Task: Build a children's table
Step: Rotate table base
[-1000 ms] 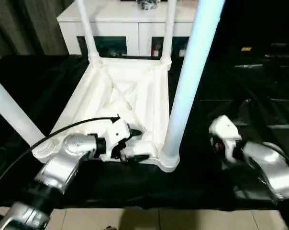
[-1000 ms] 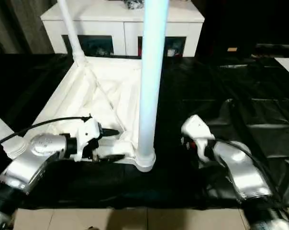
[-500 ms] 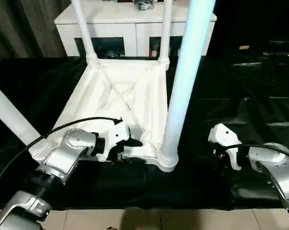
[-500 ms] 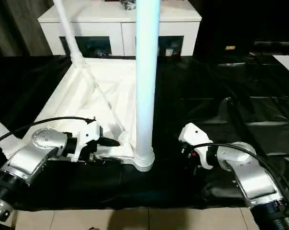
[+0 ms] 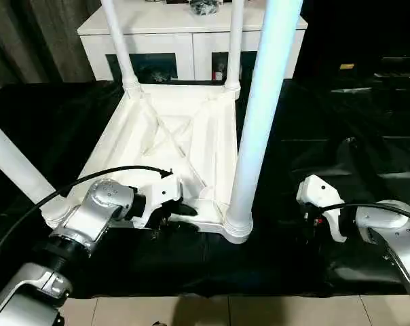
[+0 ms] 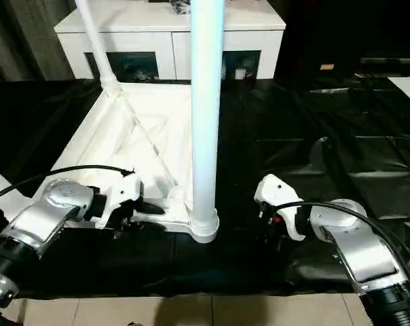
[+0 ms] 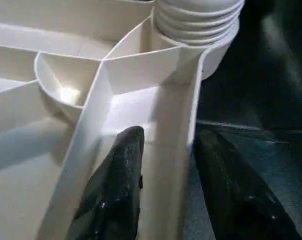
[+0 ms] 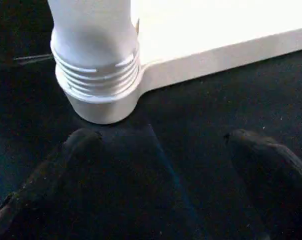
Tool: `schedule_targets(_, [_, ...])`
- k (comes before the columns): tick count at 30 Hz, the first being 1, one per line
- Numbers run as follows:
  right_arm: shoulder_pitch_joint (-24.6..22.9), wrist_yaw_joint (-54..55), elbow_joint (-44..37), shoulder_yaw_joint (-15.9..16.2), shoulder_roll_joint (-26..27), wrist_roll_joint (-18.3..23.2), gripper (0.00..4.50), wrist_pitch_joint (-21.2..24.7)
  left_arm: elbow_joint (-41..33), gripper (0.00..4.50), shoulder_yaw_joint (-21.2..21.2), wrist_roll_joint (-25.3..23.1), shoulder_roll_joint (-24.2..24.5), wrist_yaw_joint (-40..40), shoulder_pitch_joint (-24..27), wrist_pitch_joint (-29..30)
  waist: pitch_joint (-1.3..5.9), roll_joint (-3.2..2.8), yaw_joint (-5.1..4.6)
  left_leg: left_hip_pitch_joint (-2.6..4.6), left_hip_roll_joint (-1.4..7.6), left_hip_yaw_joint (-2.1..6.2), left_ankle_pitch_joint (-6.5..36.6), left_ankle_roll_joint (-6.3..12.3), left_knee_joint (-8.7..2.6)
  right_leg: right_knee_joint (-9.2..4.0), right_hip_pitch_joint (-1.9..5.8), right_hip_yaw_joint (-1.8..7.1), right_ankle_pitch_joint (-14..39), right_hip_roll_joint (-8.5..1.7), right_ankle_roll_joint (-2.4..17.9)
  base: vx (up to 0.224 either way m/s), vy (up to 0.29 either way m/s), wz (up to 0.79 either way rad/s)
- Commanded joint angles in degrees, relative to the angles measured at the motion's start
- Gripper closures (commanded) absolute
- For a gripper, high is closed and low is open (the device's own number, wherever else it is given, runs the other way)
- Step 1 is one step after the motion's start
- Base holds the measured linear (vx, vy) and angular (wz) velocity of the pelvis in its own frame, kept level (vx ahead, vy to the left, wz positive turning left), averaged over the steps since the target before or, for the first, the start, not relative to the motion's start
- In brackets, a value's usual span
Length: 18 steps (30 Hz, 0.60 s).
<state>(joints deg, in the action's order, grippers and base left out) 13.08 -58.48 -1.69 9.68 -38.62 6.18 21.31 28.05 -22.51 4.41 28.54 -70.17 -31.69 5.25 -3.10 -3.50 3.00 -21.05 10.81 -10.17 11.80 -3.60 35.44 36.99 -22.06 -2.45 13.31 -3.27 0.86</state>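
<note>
The children's table lies upside down on the black cloth, its ribbed white tabletop [image 5: 164, 129] facing up. White legs stand in its corner sockets: the near right leg [image 5: 263, 102], the far left one [image 5: 120, 41], the far right one [image 5: 234, 41] and the near left one [image 5: 15, 163]. My left gripper [image 5: 178, 214] is at the tabletop's near rim. In the left wrist view its fingers [image 7: 118, 185] straddle the rim wall [image 7: 173, 130], one inside, one outside, with a small gap showing, so it is open. My right gripper [image 8: 161, 137] is open wide, low over the cloth, just right of the near right leg's socket [image 8: 98, 95].
A white cabinet [image 5: 191, 20] with glass doors stands behind the table. Wrinkled black cloth [image 5: 341, 122] covers the work surface to the right. A strip of tiled floor [image 5: 225, 312] shows at the near edge. A black cable [image 5: 89, 180] runs along my left forearm.
My left gripper's fingers have narrowed around the tabletop's near rim. My right gripper has dropped lower and drawn back a little from the leg, staying wide open. The view has tilted slightly.
</note>
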Motion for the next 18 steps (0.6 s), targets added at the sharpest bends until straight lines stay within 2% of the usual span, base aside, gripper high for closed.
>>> schedule_targets(1, [-0.07, 0.28, -1.30, 0.49, -0.62, -0.18, 0.00, 0.87, 1.12, 3.00, -0.38, -1.45, -0.14, 0.10, -0.92, -0.82, 3.72, -0.01, -0.03, 0.56, 2.45, 1.14, 8.45, 2.80, -4.11, -4.70, 2.98, 2.79, -0.79, -4.46, 15.44, 0.000, 0.000, 0.00])
schedule_targets(7, [0.34, 0.75, -1.22, 0.61, -0.43, -0.49, 0.00, 1.17, 1.63, 3.52, -1.13, -2.96, 0.40, -0.40, -0.53, -0.73, 3.65, -0.20, -0.05, 0.60, 2.48, 1.13, 9.32, 2.61, -4.13, -4.81, 2.94, 2.79, 0.39, -4.54, 15.47, 0.000, 0.000, 0.00])
schedule_targets(8, [0.42, 0.93, -1.10, 0.57, -0.38, -0.60, 0.00, 1.07, 1.50, 3.66, -1.18, -3.04, 0.55, -0.45, -0.26, -0.75, 3.69, -0.53, -0.01, 0.61, 2.47, 1.15, 9.26, 2.52, -4.09, -4.73, 2.93, 2.78, 0.15, -4.52, 15.56, 0.000, 0.000, 0.00])
schedule_targets(10, [0.62, 1.63, -0.88, 0.31, -0.15, -0.81, 0.00, 0.89, 1.00, 3.76, -1.10, -3.18, 0.94, -0.47, 0.49, -0.83, 3.70, -0.36, -0.09, 0.58, 2.43, 1.14, 9.18, 2.55, -4.09, -4.73, 2.96, 2.77, -0.49, -4.44, 15.64, 0.000, 0.000, 0.00])
schedule_targets(11, [0.74, 2.47, -0.85, -0.08, 0.28, -0.78, 0.00, 0.86, 0.89, 3.81, -0.56, -3.41, 0.98, 0.24, 0.79, -1.16, 3.73, -0.59, -0.05, 0.59, 2.44, 1.18, 8.96, 2.64, -4.07, -4.66, 2.96, 2.76, -0.67, -4.50, 15.63, 0.000, 0.000, 0.00])
schedule_targets(12, [0.74, 2.47, -0.85, -0.08, 0.28, -0.78, 0.00, 0.86, 0.89, 3.98, -0.56, -3.41, 0.98, 0.24, 0.79, -1.16, 3.69, -0.43, -0.13, 0.51, 2.45, 1.16, 8.88, 2.72, -4.11, -4.73, 3.00, 2.76, -0.70, -4.49, 15.56, 0.000, 0.000, 0.00])
schedule_targets(16, [0.26, 4.18, -1.24, -1.32, 1.92, 0.43, 0.00, 1.23, -2.55, 4.30, 3.96, -0.48, 0.13, 4.38, 3.69, 1.14, 3.64, -0.37, -0.49, 0.36, 2.43, 1.18, 9.18, 2.78, -4.17, -4.79, 3.06, 2.72, 2.38, -4.59, 14.98, 0.000, 0.000, 0.00])
schedule_targets(18, [0.02, 4.28, -1.54, -1.55, 2.19, 0.83, 0.00, 1.36, -3.88, 4.41, 4.72, 0.01, 0.14, 5.34, 4.53, 2.13, 3.59, -0.45, -0.85, 0.19, 2.37, 1.22, 9.08, 2.96, -4.16, -4.88, 3.06, 2.66, 2.69, -4.52, 14.84, 0.000, 0.000, 0.00])
